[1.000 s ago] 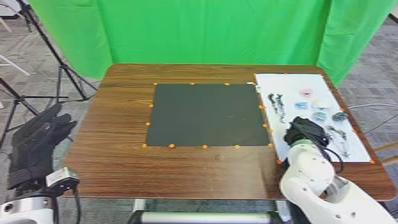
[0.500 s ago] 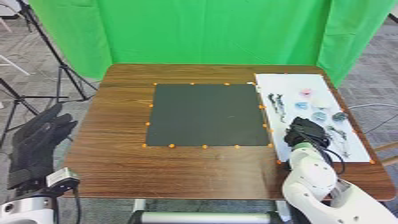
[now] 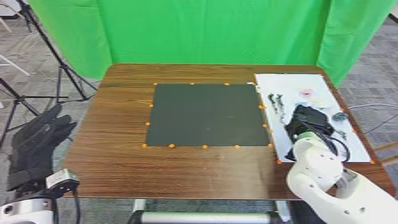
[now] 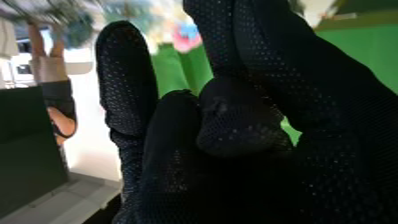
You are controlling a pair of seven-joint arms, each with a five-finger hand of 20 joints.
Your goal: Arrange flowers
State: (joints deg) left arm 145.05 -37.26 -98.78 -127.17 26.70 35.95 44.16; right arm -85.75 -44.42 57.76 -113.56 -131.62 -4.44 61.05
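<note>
A brown wooden tabletop (image 3: 200,172) with a white sheet (image 3: 286,82) laid along its right edge and a dark mat (image 3: 209,115) near its middle. The flowers are on the sheet: a pink bloom (image 3: 306,93) towards the tabletop's far right corner, a dark bloom (image 3: 339,116) close to the right edge, and thin dark sprigs (image 3: 281,106) by the sheet's inner border. The robot's right hand (image 3: 308,120) is over the sheet, between the sprigs and the dark bloom, and hides part of what lies there. In the right wrist view its fingers (image 4: 127,80) are parted, some upright and others loosely bent, with nothing seen pinched between them; a blurred pink-and-blue bloom (image 4: 185,37) shows beyond the tips. The left hand (image 3: 40,137) is outside the tabletop's left edge, towards the near corner, its fingers extended and apart. The step in hand appears to be choosing and reaching a flower to pick up, which would put the arranging at an early stage. The next move likely calls for settling the right hand over one flower, closing gently around it and lifting it free of its neighbours. A broad, sweeping grasp could nudge nearby blooms or crush soft petals, so a narrow pinch seems safer.
</note>
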